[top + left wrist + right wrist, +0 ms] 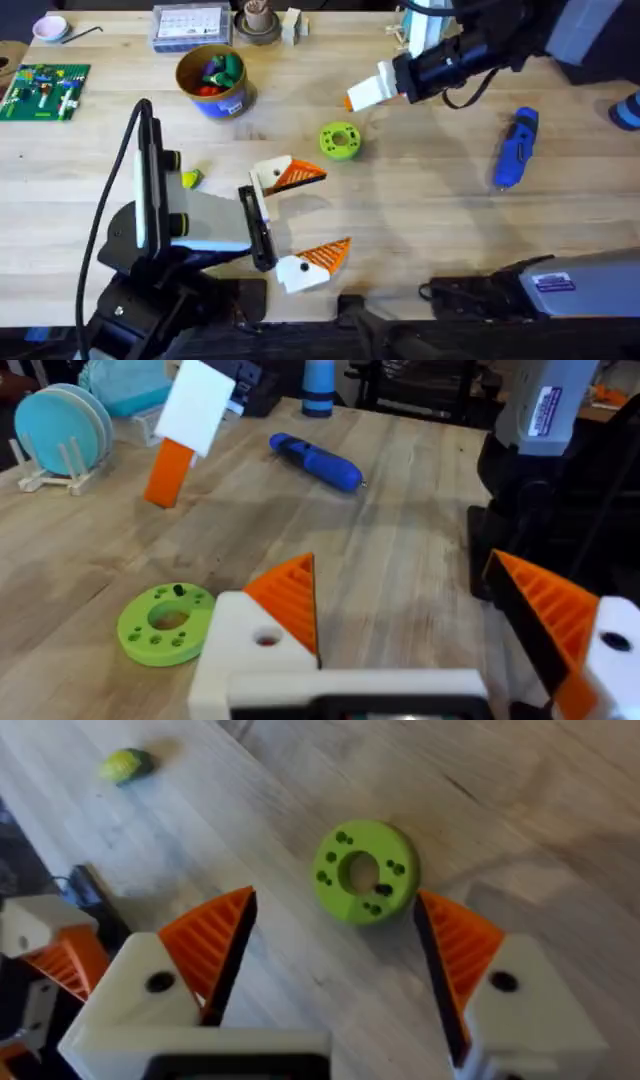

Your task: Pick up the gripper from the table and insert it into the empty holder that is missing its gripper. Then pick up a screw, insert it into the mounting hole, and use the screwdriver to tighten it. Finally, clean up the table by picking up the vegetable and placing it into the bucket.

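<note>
My left gripper [331, 211] [400, 565] stands open low over the table's front middle, white fingers with orange ribbed pads, nothing between them. My right gripper [352, 100] [333, 905] is open too, hovering just behind the green ring-shaped disc [339, 140] [364, 871] [166, 623]. A small black screw sits in the disc. The blue screwdriver [515, 148] [315, 458] lies flat at the right. The yellow-green vegetable [190, 179] [127, 764] sits beside the left arm. The tan bucket [236, 88] with toy pieces stands at the back left.
A green toy-brick baseplate [42, 90] lies at the far left. A clear parts box [190, 26] and a wooden cup [257, 17] stand along the back edge. In the left wrist view a blue disc rack [62, 435] stands at the table's end.
</note>
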Tool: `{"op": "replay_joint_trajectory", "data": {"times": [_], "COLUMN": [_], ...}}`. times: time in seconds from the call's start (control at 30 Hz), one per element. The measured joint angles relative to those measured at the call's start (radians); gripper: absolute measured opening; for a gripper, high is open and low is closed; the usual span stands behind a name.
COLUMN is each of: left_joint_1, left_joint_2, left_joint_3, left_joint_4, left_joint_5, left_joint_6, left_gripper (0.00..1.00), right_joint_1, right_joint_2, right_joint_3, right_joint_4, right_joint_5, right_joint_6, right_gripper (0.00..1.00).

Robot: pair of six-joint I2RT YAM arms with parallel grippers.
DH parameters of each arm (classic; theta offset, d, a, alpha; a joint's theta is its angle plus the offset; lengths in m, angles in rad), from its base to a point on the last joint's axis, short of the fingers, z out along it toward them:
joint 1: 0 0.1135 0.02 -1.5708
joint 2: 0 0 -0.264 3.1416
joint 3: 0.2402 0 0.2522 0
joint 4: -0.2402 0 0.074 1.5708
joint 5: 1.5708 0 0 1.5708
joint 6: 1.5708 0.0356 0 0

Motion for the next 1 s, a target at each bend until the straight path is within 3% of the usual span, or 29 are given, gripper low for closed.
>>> {"op": "replay_joint_trajectory", "data": {"times": [0.13,0.33,0.63,1.0], "left_joint_1": [0.0,0.0,0.0,0.0], "left_joint_2": [0.0,0.0,0.0,0.0], "left_joint_3": [0.0,0.0,0.0,0.0], "left_joint_4": [0.0,0.0,0.0,0.0], "left_joint_5": [0.0,0.0,0.0,0.0], "left_joint_6": [0.0,0.0,0.0,0.0], "left_gripper": [0.993,0.993,0.993,0.993], "right_joint_1": [0.012,0.075,0.129,0.196], "right_joint_2": [-0.005,0.005,0.114,0.122], "right_joint_3": [0.004,0.004,0.004,0.004], "right_joint_4": [-0.095,-0.11,-0.103,-0.075], "right_joint_5": [0.096,0.149,0.189,0.275], "right_joint_6": [-0.139,-0.29,-0.366,-0.38], "right_gripper": [0.993,0.993,0.993,0.951]}}
